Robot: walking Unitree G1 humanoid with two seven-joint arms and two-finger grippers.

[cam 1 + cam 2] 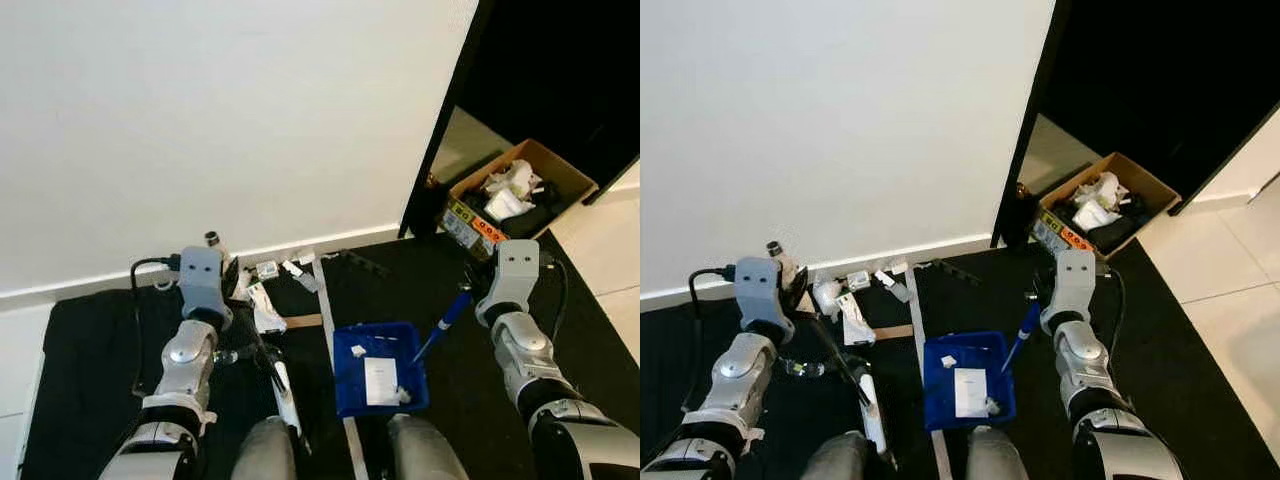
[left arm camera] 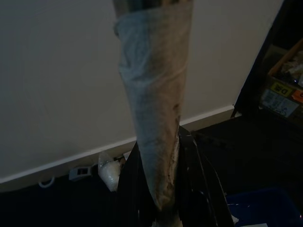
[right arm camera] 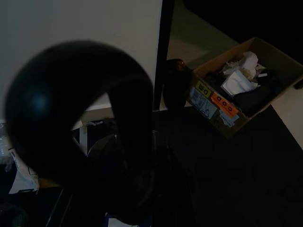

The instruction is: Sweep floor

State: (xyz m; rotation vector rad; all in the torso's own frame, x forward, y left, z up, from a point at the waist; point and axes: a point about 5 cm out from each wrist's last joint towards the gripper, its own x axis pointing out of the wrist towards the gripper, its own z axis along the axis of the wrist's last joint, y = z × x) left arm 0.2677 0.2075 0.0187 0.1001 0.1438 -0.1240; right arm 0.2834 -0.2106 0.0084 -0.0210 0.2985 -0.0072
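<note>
Our left gripper [image 1: 238,305] is clamped on the broom handle [image 1: 262,352], which slants down across the black mat [image 1: 90,370]. Litter [image 1: 268,300] sits by the baseboard, just ahead of it. The blue dustpan [image 1: 380,370] lies mid-mat with scraps inside. Our right gripper [image 1: 470,290] grips the dustpan handle [image 1: 443,325]. A cardboard box [image 1: 515,195] stands far right.

An open cardboard box [image 1: 520,195] of crumpled items sits by the dark doorway [image 1: 560,70].
</note>
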